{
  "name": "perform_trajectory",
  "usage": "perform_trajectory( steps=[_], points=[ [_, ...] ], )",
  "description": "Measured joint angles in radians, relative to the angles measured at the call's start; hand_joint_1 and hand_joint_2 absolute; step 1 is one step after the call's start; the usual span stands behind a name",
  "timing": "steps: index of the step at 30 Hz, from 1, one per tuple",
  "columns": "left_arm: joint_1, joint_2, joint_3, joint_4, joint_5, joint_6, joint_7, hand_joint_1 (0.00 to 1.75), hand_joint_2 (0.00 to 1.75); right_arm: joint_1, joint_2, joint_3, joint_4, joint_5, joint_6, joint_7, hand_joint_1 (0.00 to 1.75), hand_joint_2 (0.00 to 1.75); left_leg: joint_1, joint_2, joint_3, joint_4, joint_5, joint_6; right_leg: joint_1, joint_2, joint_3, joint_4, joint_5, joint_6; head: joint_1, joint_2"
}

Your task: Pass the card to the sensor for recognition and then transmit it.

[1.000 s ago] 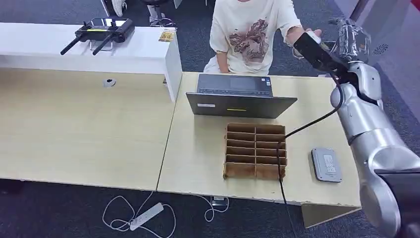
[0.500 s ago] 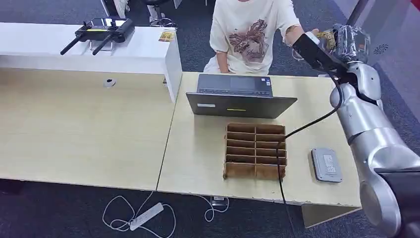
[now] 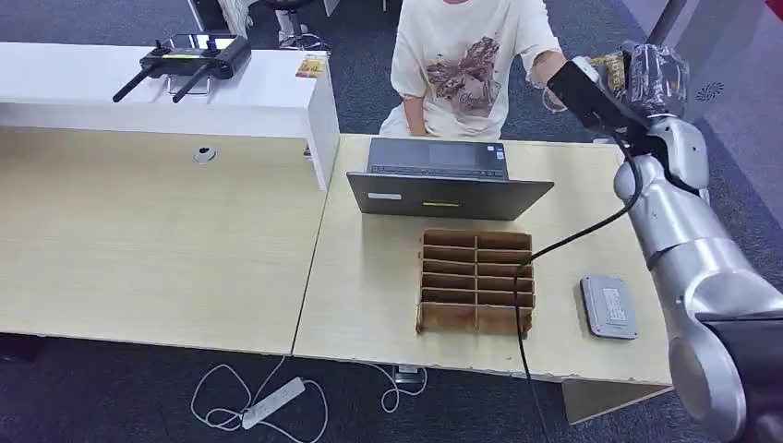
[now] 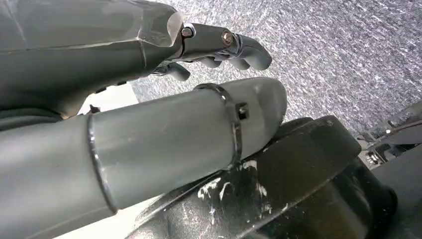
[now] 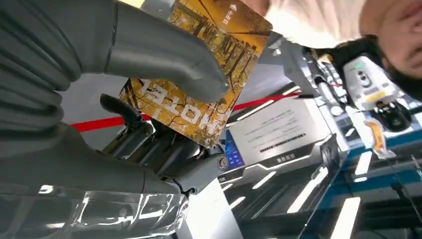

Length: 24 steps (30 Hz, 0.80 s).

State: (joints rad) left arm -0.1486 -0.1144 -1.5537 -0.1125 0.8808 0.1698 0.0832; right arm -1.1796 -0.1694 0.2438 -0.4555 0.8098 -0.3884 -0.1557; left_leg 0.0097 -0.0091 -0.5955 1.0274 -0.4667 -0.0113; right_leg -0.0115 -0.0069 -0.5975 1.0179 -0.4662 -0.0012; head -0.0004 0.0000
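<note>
Right hand (image 5: pixel 149 99) raised high, thumb pinching card (image 5: pixel 199 74) against fingers.

Office or lab workspace: light wood desks (image 3: pixel 157 240) pushed together, grey carpet floor (image 3: pixel 111 18), open laptop (image 3: pixel 448 180), white counter (image 3: pixel 138 92) with antenna controller (image 3: pixel 189 57), power strip (image 3: pixel 272 402) and cables underneath, person seated (image 3: pixel 462 65) behind desk.

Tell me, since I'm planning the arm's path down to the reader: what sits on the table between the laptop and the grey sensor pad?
In the head view, the brown divided cardboard tray lies between the laptop and the sensor pad, with a black cable crossing the tray's right side.
</note>
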Motion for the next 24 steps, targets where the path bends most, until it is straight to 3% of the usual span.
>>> perform_trajectory(
  steps=[4, 5, 7, 8, 14, 24],
  points=[
    [0.0, 0.0, 0.0, 0.0, 0.0, 0.0, 0.0, 0.0, 0.0, 0.001, 0.0, -0.001, -0.001, -0.007, -0.002, -0.007, 1.75, 1.75, 0.0, 0.0, 0.0, 0.0, 0.0, 0.0, 0.0, 0.0, 0.0, 0.0, 0.0, 0.0, 0.0, 0.0],
    [0.0, 0.0, 0.0, 0.0, 0.002, 0.001, 0.0, 0.0, 0.0, 0.009, 0.002, -0.018, -0.008, -0.045, -0.009, -0.042, 1.75, 1.75, 0.0, 0.0, 0.0, 0.0, 0.0, 0.0, 0.0, 0.0, 0.0, 0.0, 0.0, 0.0, 0.0, 0.0],
    [0.0, 0.0, 0.0, 0.0, -0.003, 0.001, -0.001, 0.0, 0.0, 0.088, 0.002, -0.1, -0.095, -0.262, 0.026, -0.162, 1.75, 1.75, 0.0, 0.0, 0.0, 0.0, 0.0, 0.0, 0.0, 0.0, 0.0, 0.0, 0.0, 0.0, 0.0, 0.0],
    [0.0, 0.0, 0.0, 0.0, -0.006, 0.001, -0.001, 0.0, 0.0, 0.1, 0.001, -0.113, -0.11, -0.292, 0.04, -0.173, 1.75, 1.75, 0.0, 0.0, 0.0, 0.0, 0.0, 0.0, 0.0, 0.0, 0.0, 0.0, 0.0, 0.0, 0.0, 0.0],
    [0.0, 0.0, 0.0, 0.0, -0.01, 0.001, 0.0, 0.0, 0.0, 0.163, -0.016, -0.171, -0.196, -0.433, 0.142, -0.206, 1.75, 1.75, 0.0, 0.0, 0.0, 0.0, 0.0, 0.0, 0.0, 0.0, 0.0, -0.001, 0.0, 0.0, 0.0, 0.0],
    [0.0, 0.0, 0.0, 0.0, -0.019, -0.001, -0.001, 0.0, 0.0, 0.316, -0.085, -0.253, -0.382, -0.762, 0.395, -0.218, 1.75, 1.75, 0.0, -0.001, 0.0, 0.0, 0.0, 0.0, 0.0, -0.001, 0.0, -0.001, 0.0, 0.0, 0.0, 0.0]
  ],
)
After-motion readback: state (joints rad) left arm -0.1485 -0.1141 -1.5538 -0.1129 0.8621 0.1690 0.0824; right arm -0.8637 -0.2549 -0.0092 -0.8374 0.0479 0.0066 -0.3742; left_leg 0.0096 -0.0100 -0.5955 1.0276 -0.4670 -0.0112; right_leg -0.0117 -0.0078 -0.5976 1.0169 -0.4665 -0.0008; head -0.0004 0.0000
